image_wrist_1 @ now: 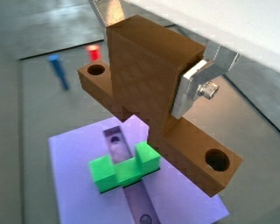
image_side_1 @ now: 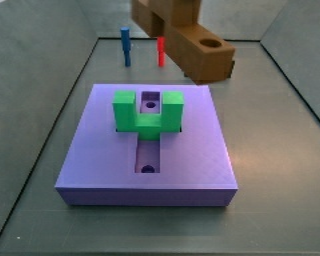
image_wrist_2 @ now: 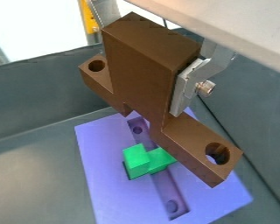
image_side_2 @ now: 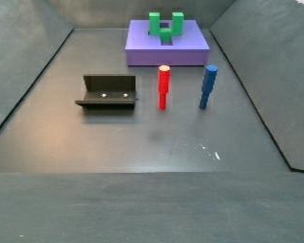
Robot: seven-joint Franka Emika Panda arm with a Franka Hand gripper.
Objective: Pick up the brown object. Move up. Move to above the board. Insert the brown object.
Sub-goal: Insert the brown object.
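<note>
Above the lavender-purple square board (image_wrist_2: 113, 179) with its green U-shaped block (image_wrist_2: 143, 161), the hand (image_wrist_2: 154, 74) holds the brown T-shaped wooden object (image_wrist_2: 166, 96) clear in the air, its silver plate fingers (image_wrist_2: 199, 74) clamped on the upright stem, the holed crossbar hanging below.

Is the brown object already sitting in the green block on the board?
No, the brown object hangs in the pincer above the green block, whose slot shows empty on the board.
</note>
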